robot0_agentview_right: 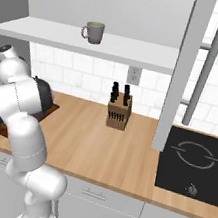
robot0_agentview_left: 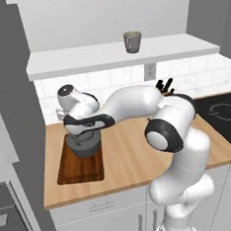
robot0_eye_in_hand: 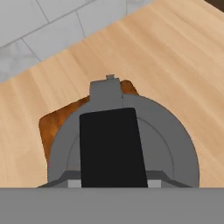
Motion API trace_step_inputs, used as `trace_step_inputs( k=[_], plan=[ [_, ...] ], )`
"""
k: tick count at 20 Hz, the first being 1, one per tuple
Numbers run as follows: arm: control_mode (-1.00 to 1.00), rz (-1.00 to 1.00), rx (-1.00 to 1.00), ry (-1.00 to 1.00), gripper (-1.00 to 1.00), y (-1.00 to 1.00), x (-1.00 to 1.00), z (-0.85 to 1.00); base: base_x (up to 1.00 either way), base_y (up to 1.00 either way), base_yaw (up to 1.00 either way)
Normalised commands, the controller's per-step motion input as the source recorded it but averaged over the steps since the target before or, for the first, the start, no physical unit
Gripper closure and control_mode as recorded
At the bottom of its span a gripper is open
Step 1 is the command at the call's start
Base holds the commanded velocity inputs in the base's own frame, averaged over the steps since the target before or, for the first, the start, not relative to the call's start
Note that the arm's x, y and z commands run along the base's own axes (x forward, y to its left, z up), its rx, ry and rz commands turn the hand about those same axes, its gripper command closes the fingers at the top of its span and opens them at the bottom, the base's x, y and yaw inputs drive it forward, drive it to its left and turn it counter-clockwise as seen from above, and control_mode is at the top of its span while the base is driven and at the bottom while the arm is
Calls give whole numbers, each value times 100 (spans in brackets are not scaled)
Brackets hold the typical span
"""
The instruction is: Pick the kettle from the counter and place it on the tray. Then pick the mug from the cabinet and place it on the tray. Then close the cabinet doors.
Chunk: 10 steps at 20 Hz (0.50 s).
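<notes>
Spanning the tiled wall, the counter [robot0_agentview_right: 99,145] (butcher-block) bears the tray [robot0_agentview_left: 78,171]

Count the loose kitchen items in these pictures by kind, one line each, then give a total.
Kettle: 1
Tray: 1
Mug: 1
Knife block: 1
Total: 4

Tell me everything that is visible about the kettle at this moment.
The kettle is squat, round and dark grey, like dull metal. It is held upright in the air above the far end of the brown wooden tray. In the hand view its arched handle, black in the middle, runs across the top. The gripper is directly over it; the fingers grasp the handle.
</notes>
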Motion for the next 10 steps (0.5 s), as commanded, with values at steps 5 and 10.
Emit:
trace_step_inputs(
  k=[5,10],
  plan=[
    [-100,-3,0,0,100,36,7,-1,0,0,0],
    [-100,-1,0,0,100,5,0,-12,0,0,0]
  ],
)
